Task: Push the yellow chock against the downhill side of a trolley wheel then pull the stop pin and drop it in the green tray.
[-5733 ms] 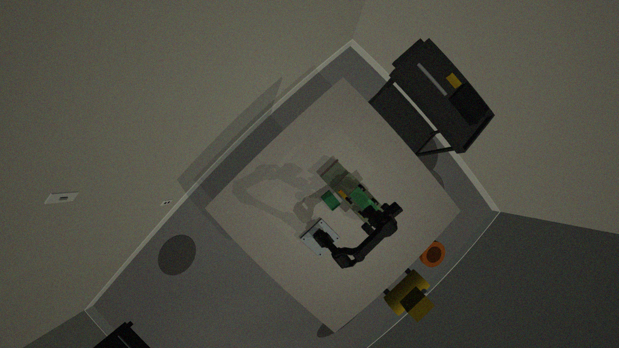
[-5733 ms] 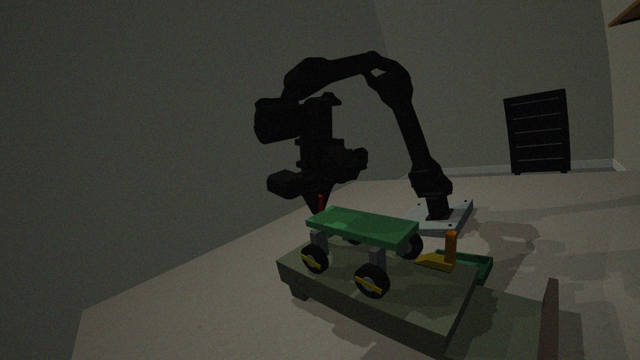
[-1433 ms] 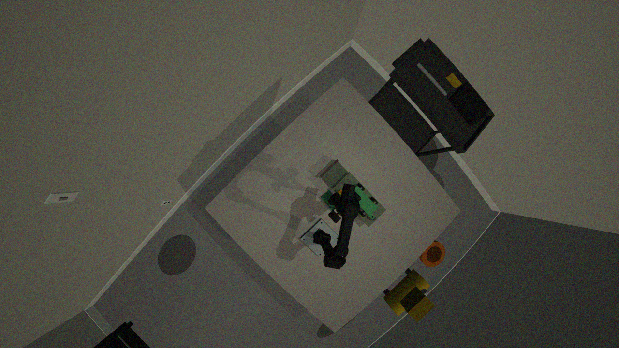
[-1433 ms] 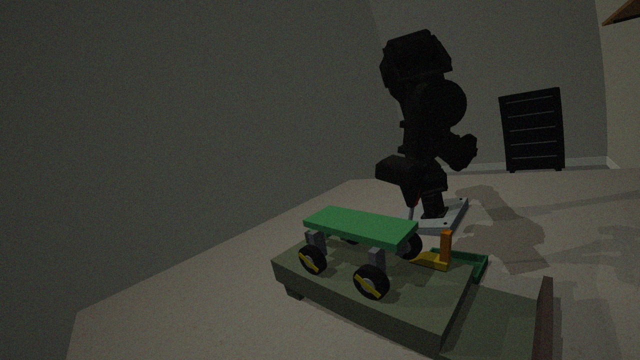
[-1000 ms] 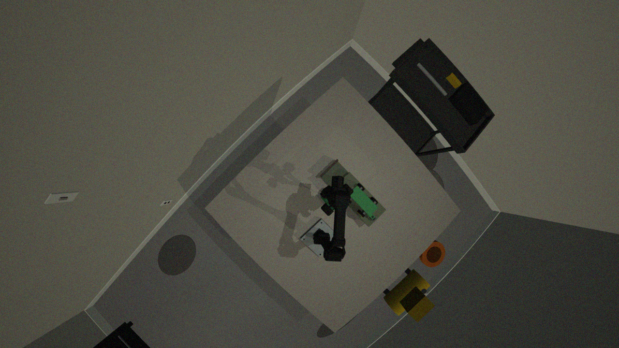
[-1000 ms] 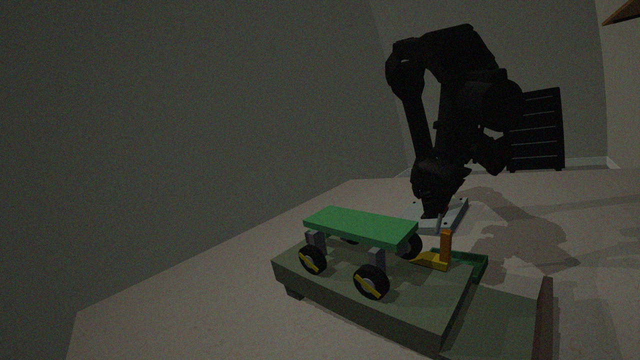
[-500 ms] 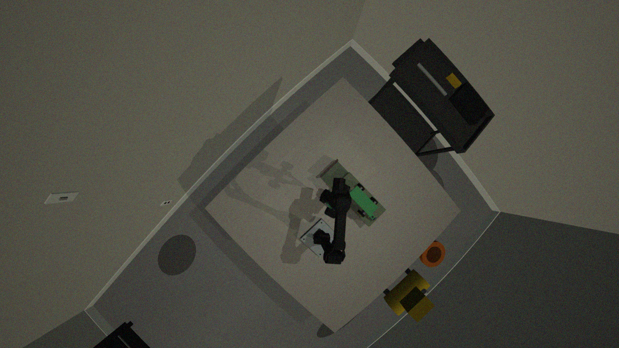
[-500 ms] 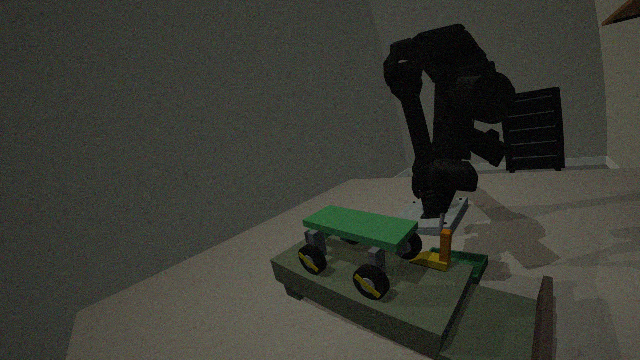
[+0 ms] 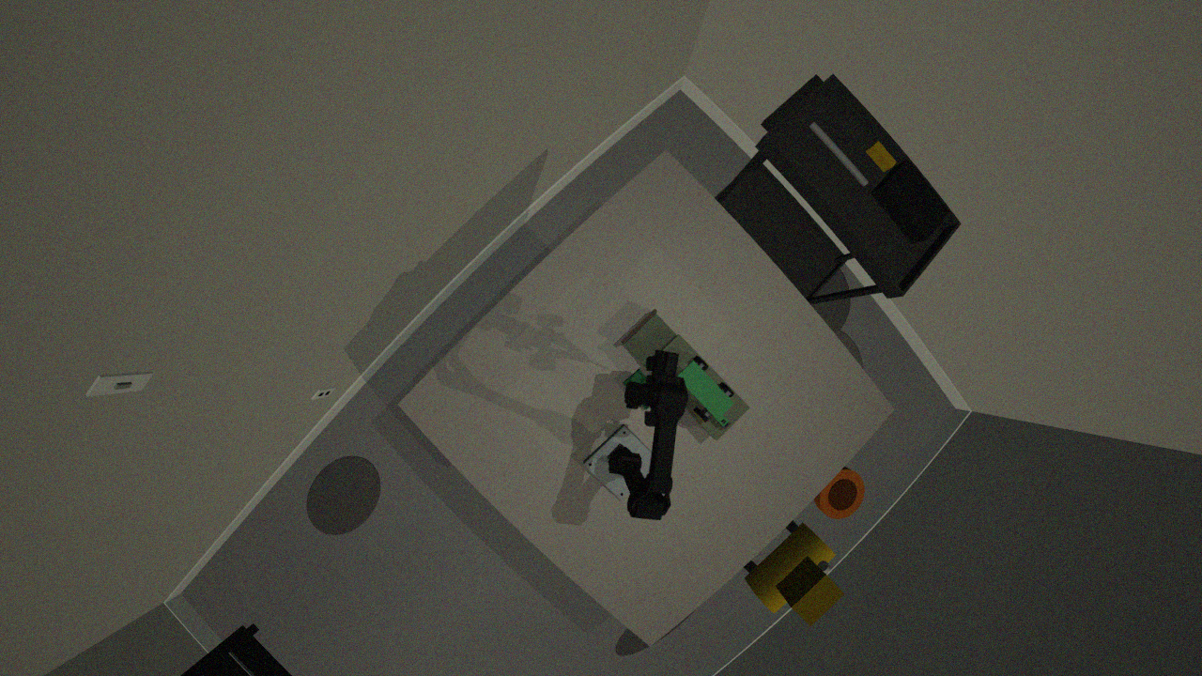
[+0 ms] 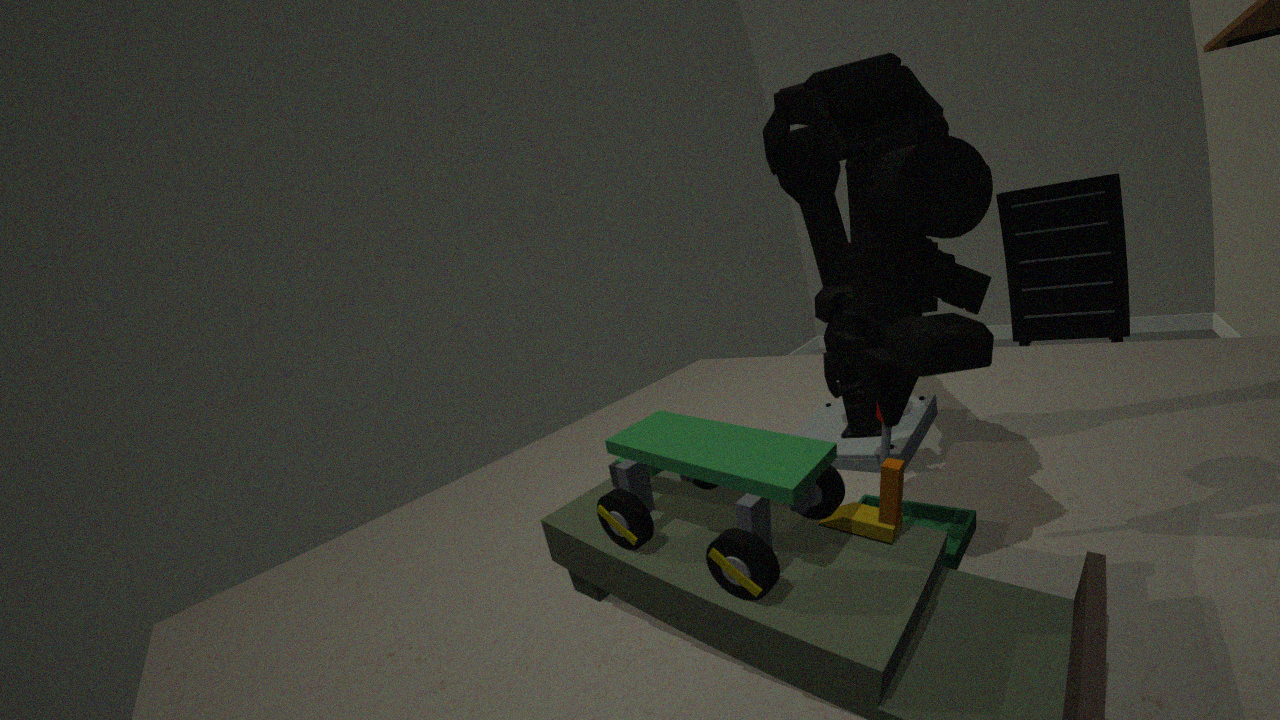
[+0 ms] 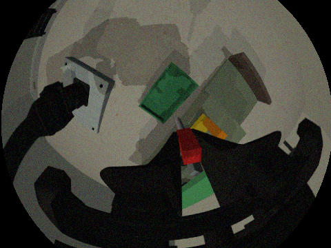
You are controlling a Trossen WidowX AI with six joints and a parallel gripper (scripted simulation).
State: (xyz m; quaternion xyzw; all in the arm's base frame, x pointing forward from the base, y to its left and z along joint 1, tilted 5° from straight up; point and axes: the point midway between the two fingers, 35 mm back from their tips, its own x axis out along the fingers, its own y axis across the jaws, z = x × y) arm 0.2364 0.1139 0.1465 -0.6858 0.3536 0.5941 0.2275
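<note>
My gripper (image 10: 886, 417) (image 11: 183, 133) is shut on the stop pin's red head (image 11: 189, 148) and holds the pin in the air, its grey shaft (image 10: 886, 438) (image 11: 180, 122) pointing down. In the exterior view the shaft shows behind the chock's orange handle (image 10: 891, 490) (image 11: 214, 127). The yellow chock (image 10: 864, 521) (image 11: 200, 123) lies on the ramp (image 10: 832, 617) (image 9: 648, 335), its thin end at the far downhill wheel (image 10: 824, 493); any small gap cannot be told. The green trolley (image 10: 716, 452) (image 9: 707, 391) (image 11: 197, 191) stands on the ramp. The green tray (image 10: 921, 508) (image 11: 152, 114) lies beside the ramp.
A brown end board (image 10: 1087, 626) (image 11: 251, 78) stands at the ramp's downhill end. The arm's pale base plate (image 9: 601, 451) (image 11: 93, 118) is on the tray's side of the ramp. A dark cabinet (image 10: 1065, 259) stands far behind.
</note>
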